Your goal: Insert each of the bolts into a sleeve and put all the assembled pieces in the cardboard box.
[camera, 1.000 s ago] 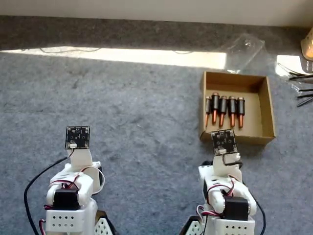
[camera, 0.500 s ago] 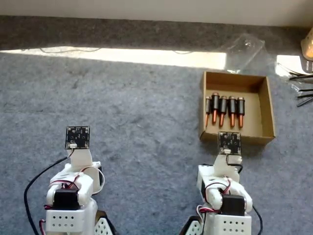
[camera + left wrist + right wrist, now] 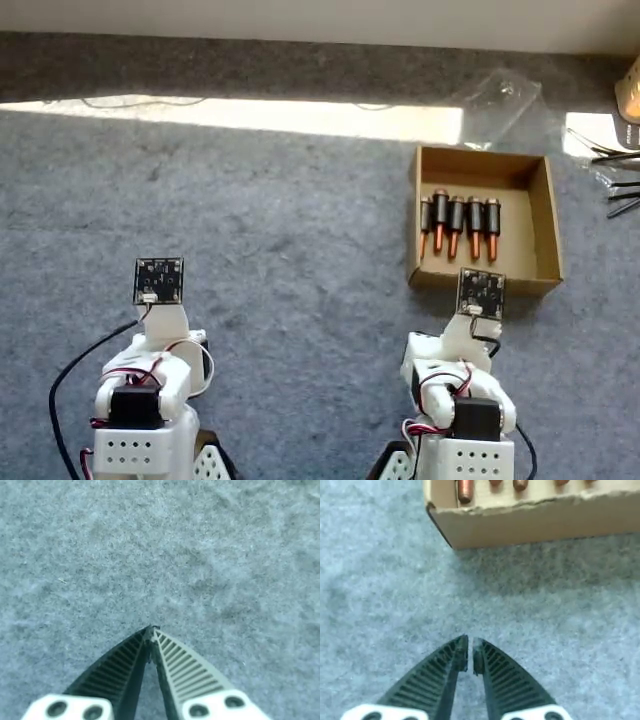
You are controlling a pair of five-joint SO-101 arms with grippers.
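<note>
Five assembled pieces (image 3: 456, 222) in cardboard box (image 3: 522, 212), just beyond right hand (image 3: 470, 642)

A grey, felt-like covering (image 3: 300, 250) spreads across the table, its nap rough and mottled. A bright band of sunlight (image 3: 250, 113) runs along the far side, with a thin dark wire (image 3: 130, 101) lying in it. Toward the far right corner lies a crumpled piece of clear plastic packaging (image 3: 497, 100). Near it, a white sheet (image 3: 590, 130) catches the sun, and several black cables (image 3: 620, 190) reach in from the right edge.
</note>
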